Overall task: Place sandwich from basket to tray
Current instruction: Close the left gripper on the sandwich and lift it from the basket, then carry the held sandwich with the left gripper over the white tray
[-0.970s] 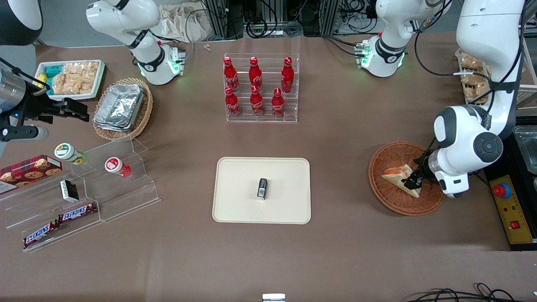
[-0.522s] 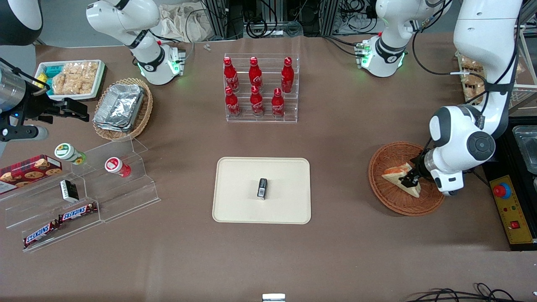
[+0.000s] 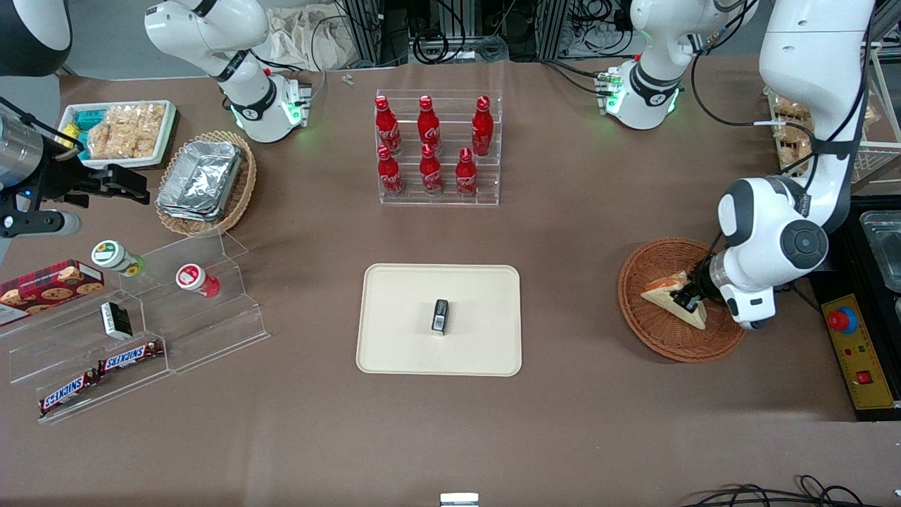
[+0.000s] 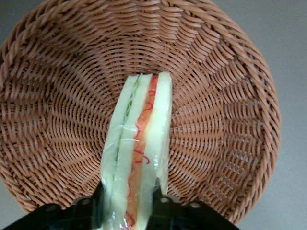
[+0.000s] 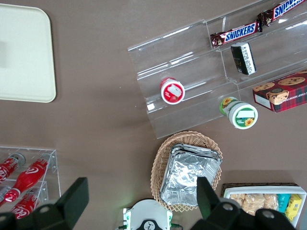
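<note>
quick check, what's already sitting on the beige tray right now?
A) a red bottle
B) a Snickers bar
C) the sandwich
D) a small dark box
D: a small dark box stands near the middle of the tray. The sandwich is in the basket, with the gripper on it, its jaws on either side of the wedge in the left wrist view.

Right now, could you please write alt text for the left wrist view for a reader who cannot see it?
The gripper is shut on the sandwich, a wrapped white-bread wedge standing on edge with green and orange-red filling layers showing. It is in the reddish-brown woven basket, which rests on a brown table.
</note>
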